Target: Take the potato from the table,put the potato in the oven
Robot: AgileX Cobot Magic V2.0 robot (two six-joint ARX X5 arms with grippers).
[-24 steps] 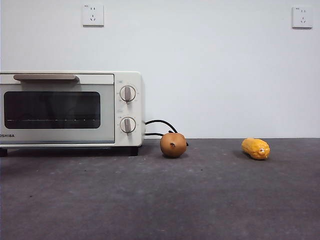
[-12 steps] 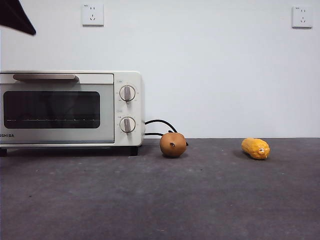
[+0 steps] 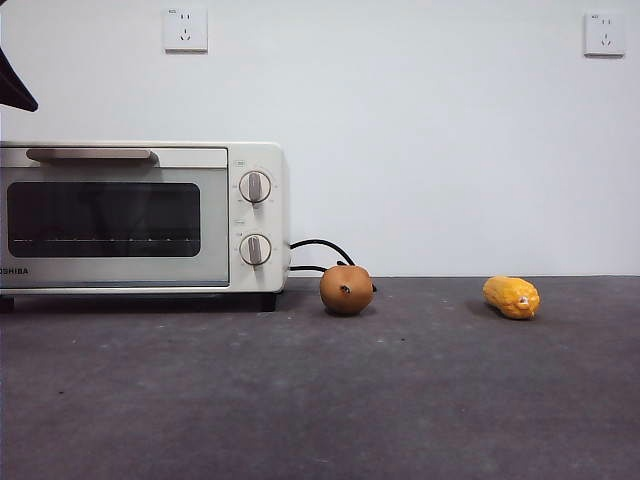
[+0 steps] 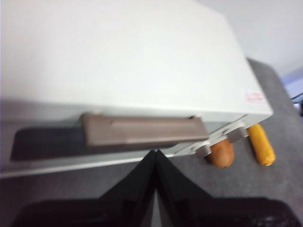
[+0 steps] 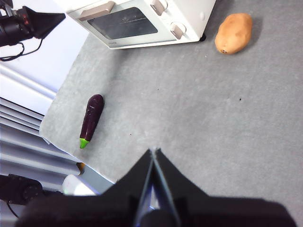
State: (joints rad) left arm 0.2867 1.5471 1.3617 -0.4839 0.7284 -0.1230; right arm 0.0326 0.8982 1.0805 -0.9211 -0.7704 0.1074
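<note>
Above the oven's (image 4: 118, 71) handle (image 4: 144, 131) you see the left pincer (image 4: 155, 156), jaws pressed together; the right pincer (image 5: 154, 156) likewise. Your potato (image 3: 346, 289) sits on the surface (image 3: 400, 400) beside the oven.

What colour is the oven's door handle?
Taupe brown, a flat bar handle on the cream-white boxy oven; clearest in the left wrist view.

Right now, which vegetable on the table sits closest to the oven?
The potato, the round orange-brown one beside the oven on its knob side. The yellow corn and purple eggplant lie farther off.
</note>
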